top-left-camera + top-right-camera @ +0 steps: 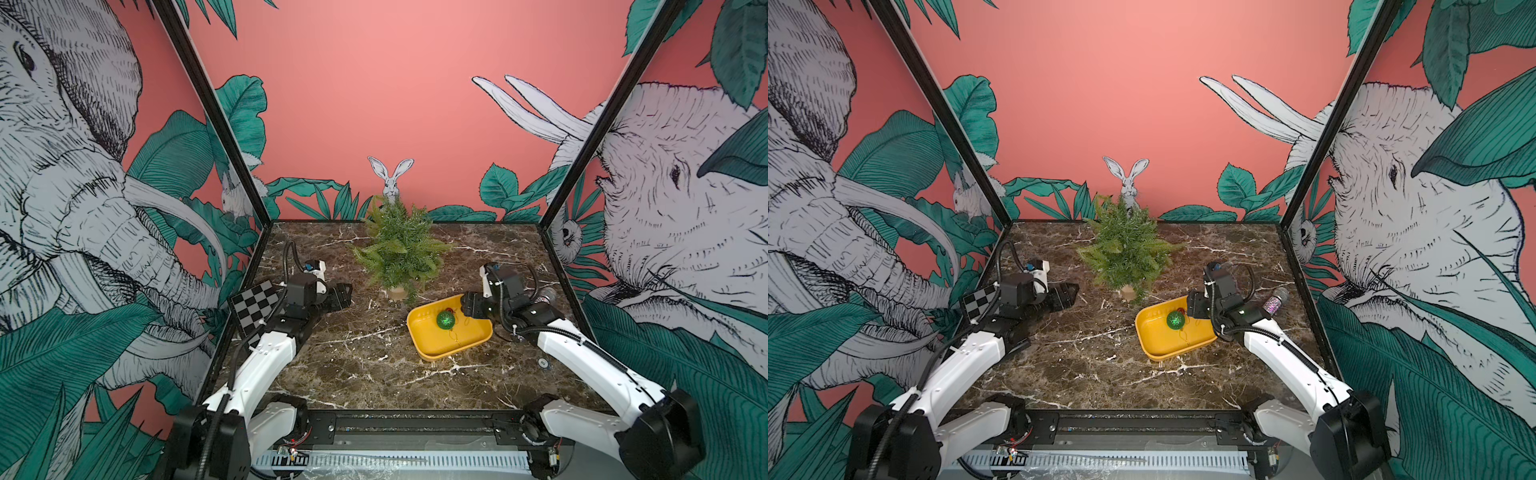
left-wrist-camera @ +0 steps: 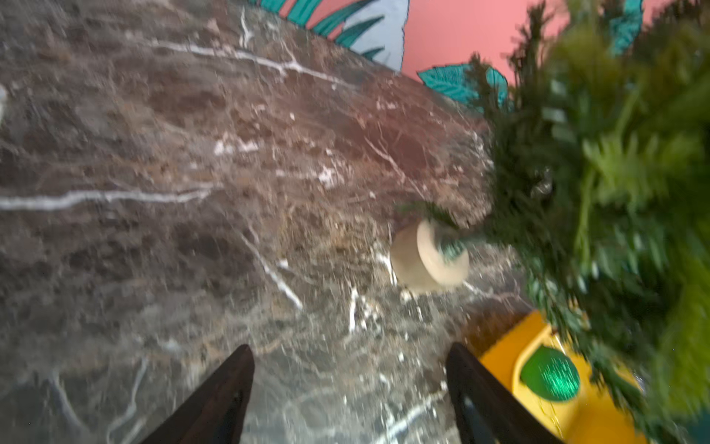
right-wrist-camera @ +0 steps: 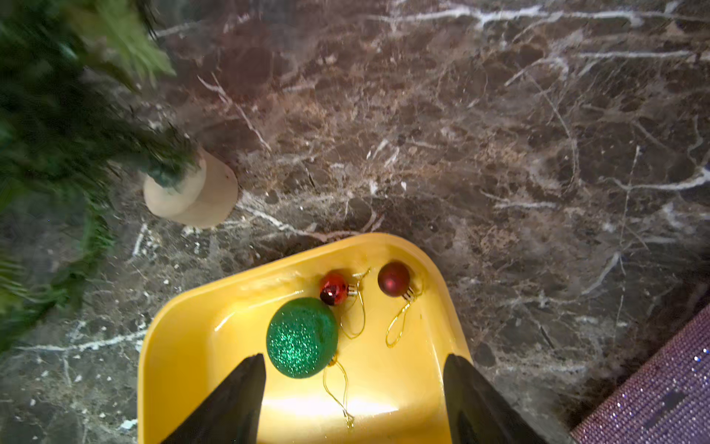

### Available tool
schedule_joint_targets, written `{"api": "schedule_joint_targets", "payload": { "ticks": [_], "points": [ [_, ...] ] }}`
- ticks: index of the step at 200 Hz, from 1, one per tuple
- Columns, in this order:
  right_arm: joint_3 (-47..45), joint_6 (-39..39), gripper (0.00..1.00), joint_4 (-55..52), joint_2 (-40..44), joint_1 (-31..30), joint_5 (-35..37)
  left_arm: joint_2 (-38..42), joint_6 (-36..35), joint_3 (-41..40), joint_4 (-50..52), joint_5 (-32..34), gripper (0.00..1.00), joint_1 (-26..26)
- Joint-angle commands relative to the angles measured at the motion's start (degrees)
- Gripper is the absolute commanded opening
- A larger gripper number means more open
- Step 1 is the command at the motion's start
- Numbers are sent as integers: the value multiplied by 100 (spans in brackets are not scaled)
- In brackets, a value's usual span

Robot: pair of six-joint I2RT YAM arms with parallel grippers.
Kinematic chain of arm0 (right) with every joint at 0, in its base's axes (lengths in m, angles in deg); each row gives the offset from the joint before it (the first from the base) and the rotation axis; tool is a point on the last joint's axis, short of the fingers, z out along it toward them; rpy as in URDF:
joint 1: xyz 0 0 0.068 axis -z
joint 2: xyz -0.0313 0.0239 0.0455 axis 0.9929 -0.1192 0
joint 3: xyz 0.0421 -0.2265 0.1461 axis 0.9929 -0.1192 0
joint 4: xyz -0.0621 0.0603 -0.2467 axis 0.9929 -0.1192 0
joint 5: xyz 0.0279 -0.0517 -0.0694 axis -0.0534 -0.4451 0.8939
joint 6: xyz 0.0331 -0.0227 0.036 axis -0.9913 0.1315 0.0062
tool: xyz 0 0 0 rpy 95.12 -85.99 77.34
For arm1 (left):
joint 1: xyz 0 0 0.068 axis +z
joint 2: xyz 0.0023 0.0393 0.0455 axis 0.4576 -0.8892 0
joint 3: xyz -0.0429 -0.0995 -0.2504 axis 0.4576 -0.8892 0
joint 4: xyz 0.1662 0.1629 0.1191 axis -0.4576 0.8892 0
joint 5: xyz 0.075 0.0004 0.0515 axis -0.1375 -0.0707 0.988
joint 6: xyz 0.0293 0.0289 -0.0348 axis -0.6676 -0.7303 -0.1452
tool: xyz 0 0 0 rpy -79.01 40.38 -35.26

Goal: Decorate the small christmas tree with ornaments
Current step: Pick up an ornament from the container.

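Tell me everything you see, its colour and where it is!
table: one, brown marble, in the middle.
small christmas tree: one, green with a tan pot, back middle of the table.
tray: one, yellow, front-right of the tree.
green ball: one, glittery green, in the tray.
red balls: two, one shiny, one dull, in the tray.
cylinder: one, glittery silver-purple, table's right edge.
checkerboard: one, black-and-white, table's left edge.
left arm: one, white-black, left side, jaws apart, empty.
right arm: one, white-black, jaws apart over the tray.
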Motion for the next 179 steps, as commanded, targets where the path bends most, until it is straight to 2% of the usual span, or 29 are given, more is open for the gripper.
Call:
{"api": "schedule_joint_targets", "payload": {
  "ticks": [1, 31, 68, 135, 179],
  "points": [
    [180, -319, 73, -421, -331, -318, 495, 328, 389, -437, 552, -184, 80, -331],
    [520, -497, 74, -557, -1009, -885, 873, 439, 490, -682, 467, 22, 80, -860],
    [861, -732, 79, -520, -1725, -1298, 1123, 142, 550, -701, 225, -87, 80, -958],
    [1108, -954, 80, -262, -2706, -1388, 1119, 40, 587, -749, 130, -160, 80, -986],
    [1161, -1003, 77, -166, -3055, -1396, 1167, 77, 614, -806, 144, -157, 80, -984]
  ]
}}
